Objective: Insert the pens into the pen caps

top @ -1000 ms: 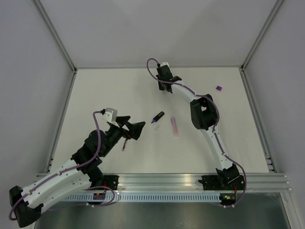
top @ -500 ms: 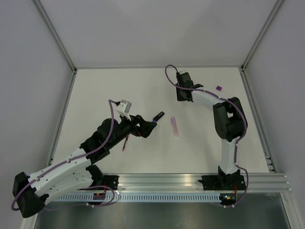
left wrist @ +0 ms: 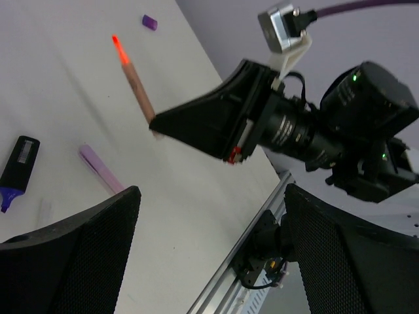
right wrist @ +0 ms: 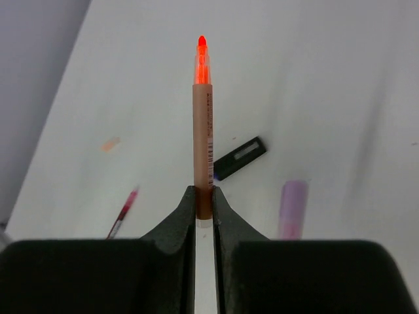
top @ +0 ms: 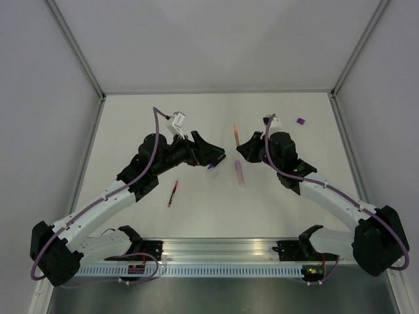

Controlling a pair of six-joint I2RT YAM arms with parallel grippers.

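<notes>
- Top external view: right gripper point(top: 243, 145) close to the middle of the table point(top: 131, 124), jaws clamped on one end of the orange pen point(top: 235, 135).
- Remainder of the orange pen projecting past the fingertips toward the far edge of the table, bright tip outermost (confirmed in the right wrist view, with the pen centred between the two fingers point(right wrist: 178, 222)).
- Left gripper point(top: 211, 152) facing the right gripper across a short gap, jaws spread wide apart, nothing held between them.
- Black purple-tipped marker point(top: 211, 166) flat on the table, mostly hidden below the left gripper in the top external view, with the purple tip and part of the black body showing; seen in the left wrist view outside the gap between the fingers, off to one side.
- Pale pink-lilac pen point(top: 239, 173) flat on the table, between the two arms and just on the near side of the right gripper, untouched.
- Thin red pen point(top: 173, 193) flat on the table beside the left forearm, on its near side, apart from the other pens.
- Purple cap point(top: 300, 122) alone toward the far right of the table, well apart from both grippers and from every pen (not fitted on any pen).
</notes>
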